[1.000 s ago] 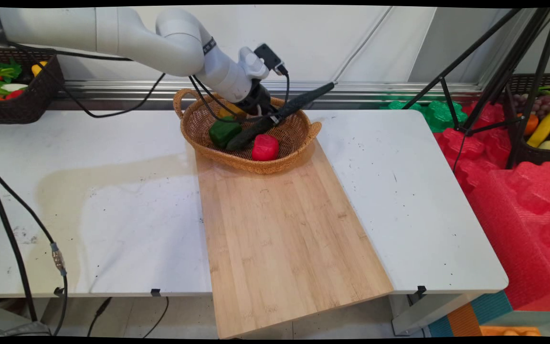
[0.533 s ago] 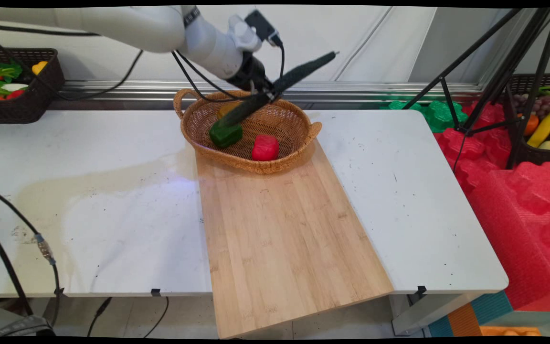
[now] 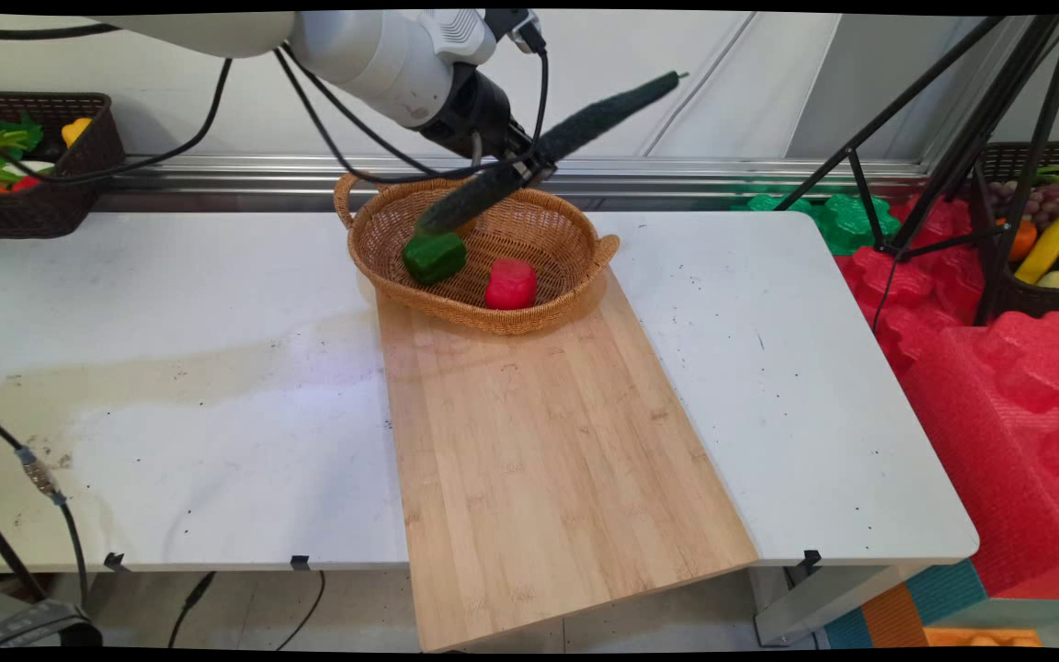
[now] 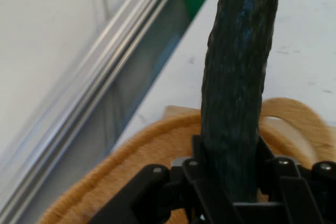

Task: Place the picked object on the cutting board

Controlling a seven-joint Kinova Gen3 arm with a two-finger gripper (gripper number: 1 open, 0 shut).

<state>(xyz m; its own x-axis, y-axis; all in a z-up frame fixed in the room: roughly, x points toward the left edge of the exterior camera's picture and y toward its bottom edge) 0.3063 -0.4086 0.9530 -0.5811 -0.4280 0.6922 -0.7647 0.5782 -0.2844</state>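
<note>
Main view, upper centre of the frame: gripper (image 3: 529, 165) clamped on a long dark cucumber (image 3: 575, 133), held clear above the wicker basket (image 3: 483, 317); its long axis slants from lower left to upper right. Below in the basket, left to right: green pepper (image 3: 435, 256), red pepper (image 3: 510, 283).

We see a white rectangular table (image 3: 814, 386) before a pale panelled wall (image 3: 750, 83), a black metal tripod (image 3: 943, 138) and red foam mats (image 3: 998, 386) at its right.
</note>
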